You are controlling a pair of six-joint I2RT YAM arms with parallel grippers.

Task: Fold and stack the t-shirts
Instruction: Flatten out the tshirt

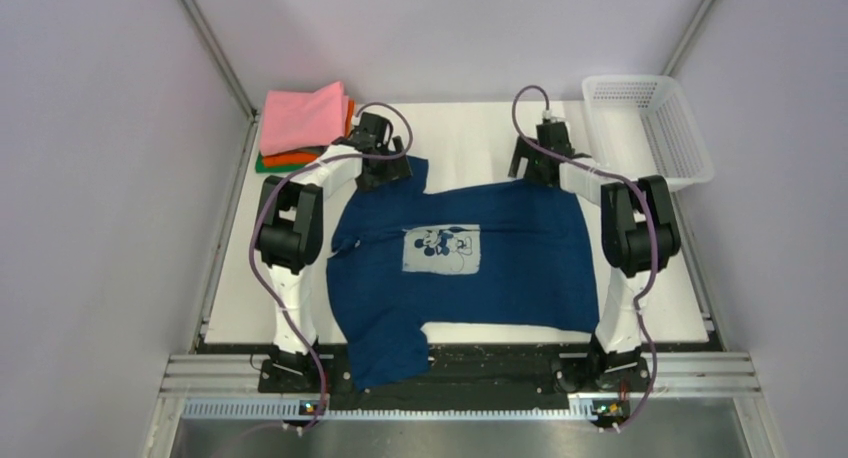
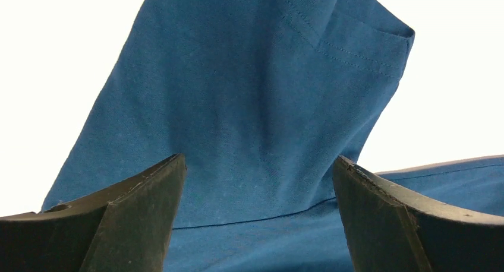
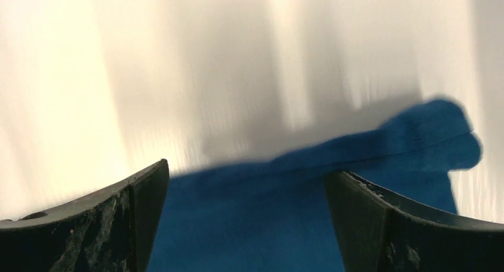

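Observation:
A dark navy t-shirt (image 1: 520, 258) with a white chest print (image 1: 441, 249) lies spread on the white table, one sleeve hanging over the near edge. My left gripper (image 1: 383, 170) is open over the far left sleeve; in the left wrist view the jaws stand wide apart with blue cloth (image 2: 255, 123) between them. My right gripper (image 1: 530, 168) is open at the shirt's far right edge; the right wrist view is blurred and shows blue cloth (image 3: 249, 224) between the wide jaws. Folded pink (image 1: 300, 118), orange (image 1: 299, 159) and green (image 1: 266, 165) shirts are stacked at the far left.
A white mesh basket (image 1: 650, 128) stands at the far right corner of the table. Metal frame posts run up both sides, and a rail crosses the near edge by the arm bases.

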